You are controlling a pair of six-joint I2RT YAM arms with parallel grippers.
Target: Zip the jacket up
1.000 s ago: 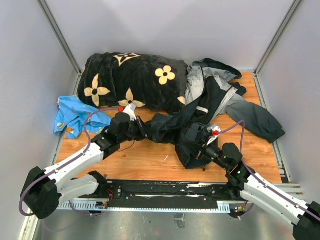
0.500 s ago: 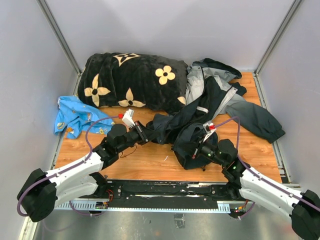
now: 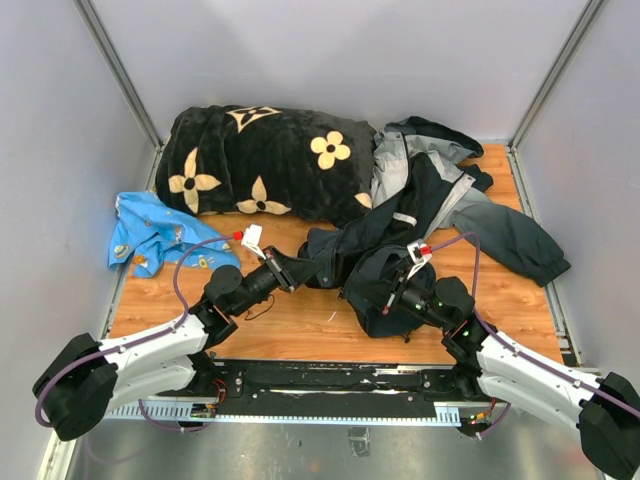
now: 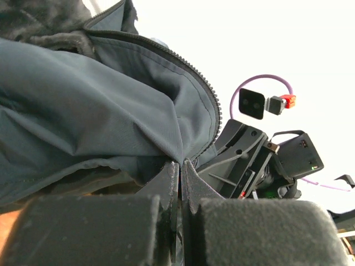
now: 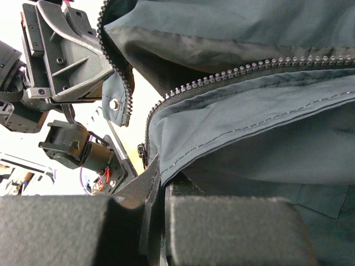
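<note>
Jacket [image 3: 420, 205]: crumpled on the surface [image 3: 300, 325] between my claws. Left claw [image 4: 178, 174] clamped on one front edge, right claw [image 5: 160, 185] clamped on the other, I judge. Teeth [image 5: 249, 69] run away ahead of each; claws face, near together.

The jacket [image 4: 83, 111] is smooth, matt woven cloth, the blanket [image 3: 260, 160] at eleven o'clock plush, the bench [image 3: 310, 325] satin-finished wood.

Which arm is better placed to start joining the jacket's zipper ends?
Right, probably: the right gripper pinches the jacket just below its zipper teeth; the left gripper holds fabric slightly aside from its teeth.
</note>
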